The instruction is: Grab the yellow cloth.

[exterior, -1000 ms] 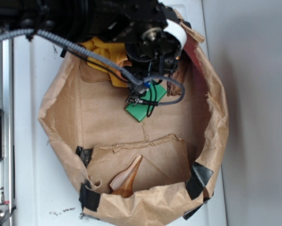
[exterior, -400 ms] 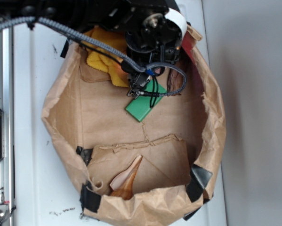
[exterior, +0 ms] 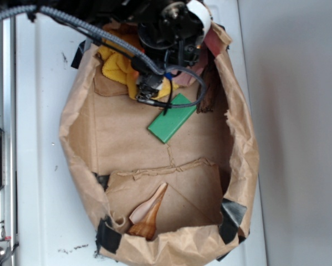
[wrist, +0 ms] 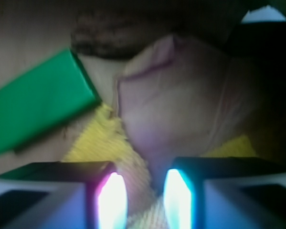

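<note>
Jaws (wrist: 143,191) open, narrow gap, hanging over the cloth (wrist: 111,143): yellow folds lie between and just under the tips, a pinkish flap just ahead, the block (wrist: 35,107) off left. Step: final approach. Next: drop, close on a fold.

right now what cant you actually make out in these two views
- Gripper, exterior view: hidden under the arm's own body and cables; whether it touches the yellow cloth cannot be told.
- Yellow cloth, exterior view: its right part is covered by the arm.
- Wrist view: blurred; the pale pinkish thing above the fingers cannot be identified.
- Green block, wrist view: cut off by the left edge.
</note>
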`<state>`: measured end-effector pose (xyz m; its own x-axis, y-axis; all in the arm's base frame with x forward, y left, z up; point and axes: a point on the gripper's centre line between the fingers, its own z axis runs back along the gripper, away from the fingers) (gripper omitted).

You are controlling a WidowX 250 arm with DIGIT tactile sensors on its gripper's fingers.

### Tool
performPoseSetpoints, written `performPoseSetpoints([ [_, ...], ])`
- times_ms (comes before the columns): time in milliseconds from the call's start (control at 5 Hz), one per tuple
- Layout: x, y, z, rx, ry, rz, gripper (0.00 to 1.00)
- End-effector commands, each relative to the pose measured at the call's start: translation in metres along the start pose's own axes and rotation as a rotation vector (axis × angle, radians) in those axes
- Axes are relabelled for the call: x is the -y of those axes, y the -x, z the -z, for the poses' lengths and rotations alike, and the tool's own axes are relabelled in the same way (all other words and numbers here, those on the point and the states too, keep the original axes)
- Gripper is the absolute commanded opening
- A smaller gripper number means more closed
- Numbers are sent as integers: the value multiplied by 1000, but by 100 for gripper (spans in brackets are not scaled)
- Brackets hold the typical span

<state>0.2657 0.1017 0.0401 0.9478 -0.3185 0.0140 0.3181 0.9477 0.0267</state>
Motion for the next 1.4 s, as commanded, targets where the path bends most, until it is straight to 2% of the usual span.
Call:
performPoseSetpoints([
  [0,-9,8,-19,16,-43,29,100],
  [800,5,-1,27,7,-193,48,100],
  [1000,2,-4,22,14,-166,6,0],
  [1200,-1,-6,16,29,-147,-1,0],
])
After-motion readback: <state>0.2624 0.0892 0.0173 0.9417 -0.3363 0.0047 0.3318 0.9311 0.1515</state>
